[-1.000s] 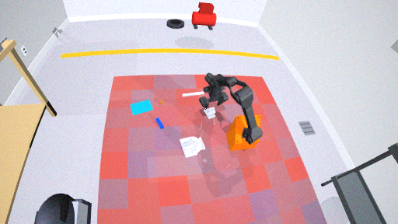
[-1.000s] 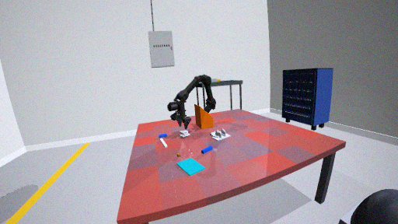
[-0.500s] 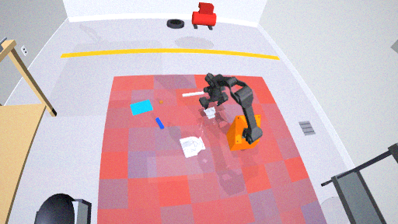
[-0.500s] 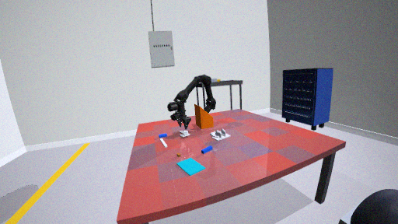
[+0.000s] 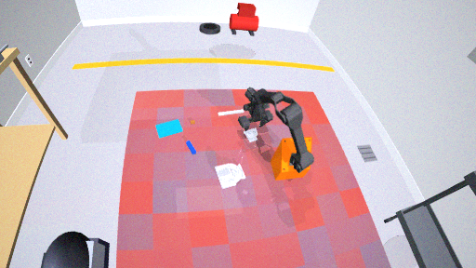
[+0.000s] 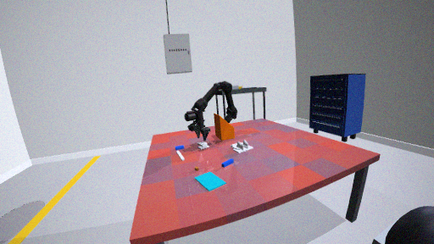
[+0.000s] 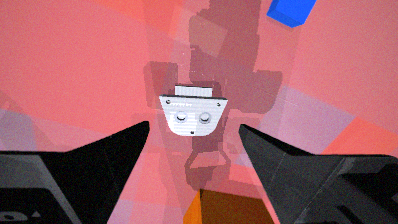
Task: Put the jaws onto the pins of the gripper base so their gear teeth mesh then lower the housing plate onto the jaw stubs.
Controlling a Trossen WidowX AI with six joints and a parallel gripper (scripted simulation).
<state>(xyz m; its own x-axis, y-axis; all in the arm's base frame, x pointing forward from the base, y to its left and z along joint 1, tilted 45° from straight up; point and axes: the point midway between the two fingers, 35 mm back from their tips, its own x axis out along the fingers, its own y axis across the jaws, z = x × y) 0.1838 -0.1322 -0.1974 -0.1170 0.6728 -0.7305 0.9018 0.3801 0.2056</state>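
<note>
The white housing plate (image 5: 251, 135) (image 6: 203, 146) (image 7: 193, 109) shows two round openings and small screw holes in the wrist view, with a pale ridged block at its far edge. My gripper (image 5: 255, 122) (image 6: 202, 136) (image 7: 195, 126) is open and empty above the plate, which lies between and beyond the fingertips in the wrist view. The white gripper base (image 5: 223, 175) (image 6: 250, 148) lies apart on the table. Pale jaw shapes (image 6: 242, 145) stand on it; whether their teeth mesh is too small to tell. The base is out of the wrist view.
An orange wedge-shaped block (image 5: 280, 163) (image 6: 222, 129) (image 7: 227, 209) stands near the arm's base. A blue block (image 6: 180, 147) (image 7: 292, 11) and white bar (image 5: 231, 113) (image 6: 180, 155) lie beyond the plate. Another blue block (image 5: 191, 147) (image 6: 227, 163) and a cyan sheet (image 5: 169, 128) (image 6: 210, 180) lie farther off.
</note>
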